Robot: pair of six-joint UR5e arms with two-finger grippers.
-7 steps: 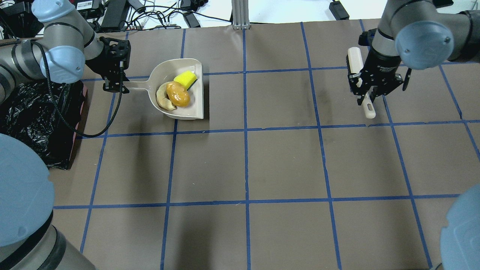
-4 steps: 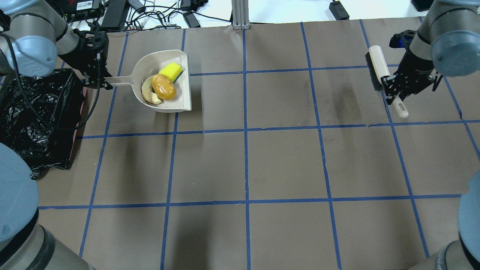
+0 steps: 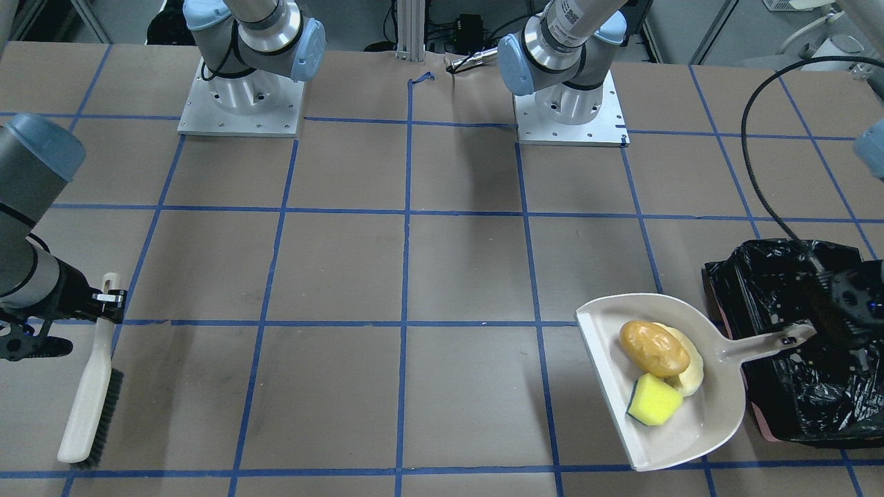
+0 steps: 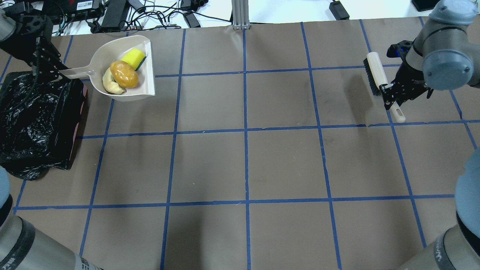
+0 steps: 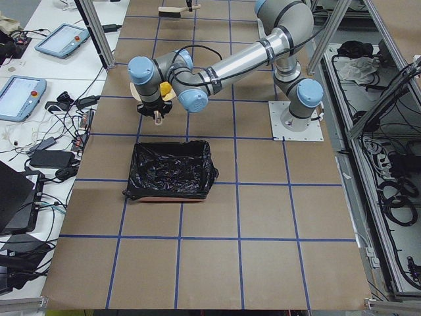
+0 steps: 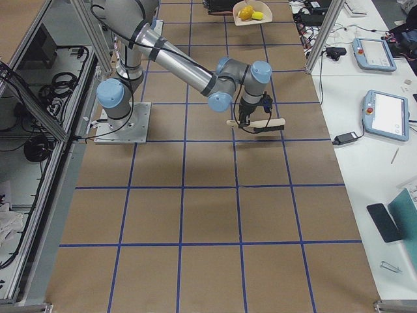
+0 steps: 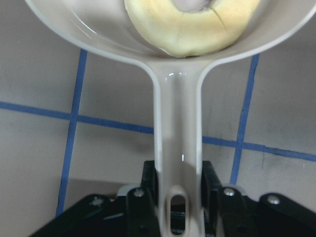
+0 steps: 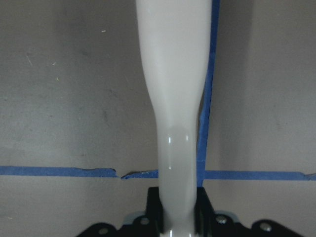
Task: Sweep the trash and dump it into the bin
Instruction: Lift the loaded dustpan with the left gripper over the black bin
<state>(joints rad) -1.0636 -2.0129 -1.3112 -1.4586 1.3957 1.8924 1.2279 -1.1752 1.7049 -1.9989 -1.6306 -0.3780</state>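
Observation:
My left gripper (image 4: 56, 73) is shut on the handle of the cream dustpan (image 4: 148, 80), held above the table at the far left; the handle shows in the left wrist view (image 7: 177, 148). In the pan lie the brown lump (image 4: 124, 74), the cream slice (image 4: 108, 85) and the yellow sponge (image 4: 134, 57). The black-lined bin (image 4: 37, 123) sits below and beside the handle; it also shows in the front view (image 3: 822, 386). My right gripper (image 4: 390, 98) is shut on the handle of a cream brush (image 4: 377, 73) at the far right.
Cables and power bricks (image 4: 123, 11) lie beyond the table's far edge. A metal post (image 4: 239, 13) stands at the far middle. Blue tape lines cross the brown table (image 4: 243, 165).
My left arm has carried the dustpan with the three items further left and toward the far edge, its handle now by the bin. The right arm and brush shifted slightly.

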